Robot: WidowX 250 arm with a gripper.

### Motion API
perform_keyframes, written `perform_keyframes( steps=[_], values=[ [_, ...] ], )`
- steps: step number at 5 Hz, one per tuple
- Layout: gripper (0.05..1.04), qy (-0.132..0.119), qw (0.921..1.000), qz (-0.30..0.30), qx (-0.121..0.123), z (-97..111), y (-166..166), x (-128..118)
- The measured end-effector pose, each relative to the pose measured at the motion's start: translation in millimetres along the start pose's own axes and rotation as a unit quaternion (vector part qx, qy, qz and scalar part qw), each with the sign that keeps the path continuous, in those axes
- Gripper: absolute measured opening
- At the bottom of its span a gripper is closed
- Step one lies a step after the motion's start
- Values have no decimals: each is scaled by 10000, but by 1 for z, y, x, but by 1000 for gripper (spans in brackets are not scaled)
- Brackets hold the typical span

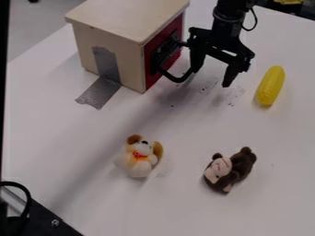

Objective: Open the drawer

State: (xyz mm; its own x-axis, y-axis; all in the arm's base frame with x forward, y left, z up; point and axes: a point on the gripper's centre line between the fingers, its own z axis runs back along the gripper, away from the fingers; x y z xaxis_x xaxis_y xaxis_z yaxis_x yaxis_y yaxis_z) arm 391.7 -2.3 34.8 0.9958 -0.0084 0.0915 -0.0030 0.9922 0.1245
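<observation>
Camera view: a black tool (212, 77) hangs beside the red front of a drawer (173, 58), its fingers spread wide, the nearer one up against or just beside the black handle (177, 78). The drawer looks shut, set in the pale box (107, 27) at the upper part of the bench (184, 207). Whether the finger has truly hooked the handle cannot be told.

The likeliest trouble is a slip: a shallow catch on the curved handle could let the finger slide off once the pull begins, leaving the drawer where it is. A pull at a skewed angle could jam the drawer or twist the box, straining the silver tape (107, 67) that runs from its side to the bench. Too wide a swing by the outer finger could knock the yellow toy (271, 86). The plush dog (140, 158) and plush monkey (237, 169), lying farther off, appear at less risk.
</observation>
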Motion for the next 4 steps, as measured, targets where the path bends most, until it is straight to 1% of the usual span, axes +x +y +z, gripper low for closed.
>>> perform_keyframes(
  steps=[1, 3, 4],
  values=[
    [999, 14, 10000, 2, -45, -1, 3, 0],
    [999, 8, 10000, -31, -56, 2, 4, 0],
    [999, 111, 9997, -78, 197, 8, 12, -1]
  ],
)
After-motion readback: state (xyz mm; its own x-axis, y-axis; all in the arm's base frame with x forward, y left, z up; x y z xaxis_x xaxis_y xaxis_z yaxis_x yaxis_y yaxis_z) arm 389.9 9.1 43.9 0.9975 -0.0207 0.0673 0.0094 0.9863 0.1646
